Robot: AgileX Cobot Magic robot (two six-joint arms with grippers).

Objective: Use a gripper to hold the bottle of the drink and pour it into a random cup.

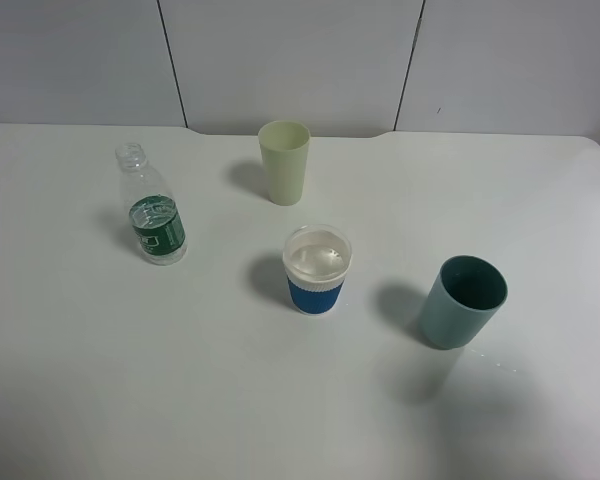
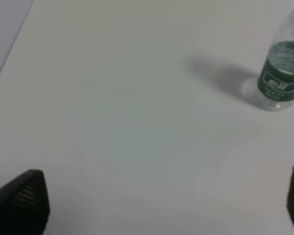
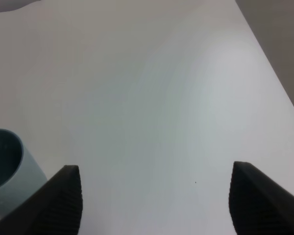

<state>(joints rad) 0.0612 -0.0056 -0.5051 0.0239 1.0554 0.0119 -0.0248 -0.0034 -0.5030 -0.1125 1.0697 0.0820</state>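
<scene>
You see the bottle standing up at the upper left of the high picture, cap off, with a little water low inside. The white and blue cup sits in the middle with clear drink in it. A pale green cup stands behind it, and a teal cup at the right. Your left gripper is spread wide over the bare table, holding nothing. Your right gripper is only part open, near the teal cup.
</scene>
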